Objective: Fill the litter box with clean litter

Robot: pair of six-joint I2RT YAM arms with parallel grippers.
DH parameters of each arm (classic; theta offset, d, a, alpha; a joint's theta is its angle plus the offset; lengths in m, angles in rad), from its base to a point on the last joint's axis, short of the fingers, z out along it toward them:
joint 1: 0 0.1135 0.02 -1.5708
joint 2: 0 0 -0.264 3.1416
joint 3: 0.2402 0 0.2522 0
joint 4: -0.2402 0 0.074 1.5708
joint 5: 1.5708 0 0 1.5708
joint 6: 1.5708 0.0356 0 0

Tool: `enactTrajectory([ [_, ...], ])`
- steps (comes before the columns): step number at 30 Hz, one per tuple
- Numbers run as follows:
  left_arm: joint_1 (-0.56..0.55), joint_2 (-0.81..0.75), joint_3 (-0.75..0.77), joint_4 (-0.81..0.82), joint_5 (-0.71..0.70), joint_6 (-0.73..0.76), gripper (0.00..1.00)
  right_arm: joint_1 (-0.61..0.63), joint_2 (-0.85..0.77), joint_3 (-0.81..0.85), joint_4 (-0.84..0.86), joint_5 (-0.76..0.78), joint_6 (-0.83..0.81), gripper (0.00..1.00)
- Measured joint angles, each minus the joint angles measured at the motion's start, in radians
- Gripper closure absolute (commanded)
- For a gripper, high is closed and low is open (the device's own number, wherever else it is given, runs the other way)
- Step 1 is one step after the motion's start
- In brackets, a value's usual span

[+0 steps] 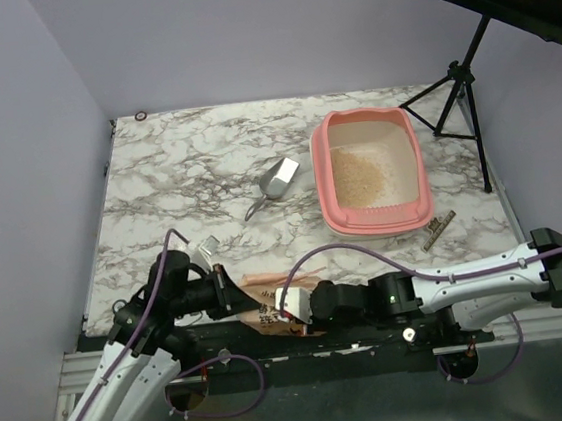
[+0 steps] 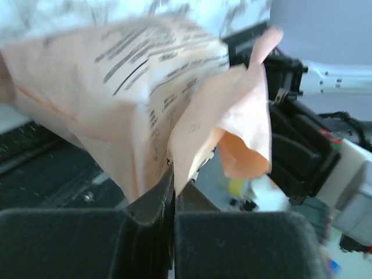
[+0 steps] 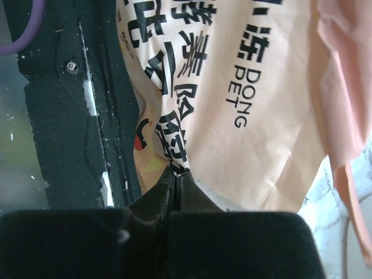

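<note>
While the bag point(image 1: 265, 313) is held at the near edge of the tabletop point(image 1: 186, 170), the left jaws are closed on a paper fold at one end and the right jaws are closed on its printed face. The box point(image 1: 378, 224) sits well apart at far right, with litter point(image 1: 363, 177) covering only part of its floor. The scoop point(image 1: 280, 178) lies just beside it. Risk: both pinches hold thin paper only. If the bag tilts during transfer, the paper may tear or slip, spilling litter short of the box.
</note>
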Motion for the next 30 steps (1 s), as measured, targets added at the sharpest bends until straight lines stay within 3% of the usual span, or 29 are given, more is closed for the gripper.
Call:
enactTrajectory([
  [7, 0.002, 0.168, 0.347, -0.046, -0.223, 0.208, 0.93, -0.103, -0.093, 0.01, -0.037, -0.032, -0.06, 1.0],
  [14, 0.007, 0.284, 0.375, 0.118, -0.319, 0.379, 0.71, -0.336, -0.116, 0.036, -0.088, -0.217, -0.209, 1.0],
  [18, 0.007, 0.293, 0.363, 0.281, -0.273, 0.466, 0.58, -0.477, -0.091, 0.084, -0.144, -0.371, -0.299, 1.0],
  [23, 0.006, 0.352, 0.328, 0.505, -0.08, 0.538, 0.49, -0.576, -0.044, 0.146, -0.236, -0.557, -0.409, 1.0],
  [30, -0.052, 0.488, 0.291, 0.579, 0.053, 0.671, 0.39, -0.603, -0.038, 0.157, -0.278, -0.687, -0.46, 1.0],
])
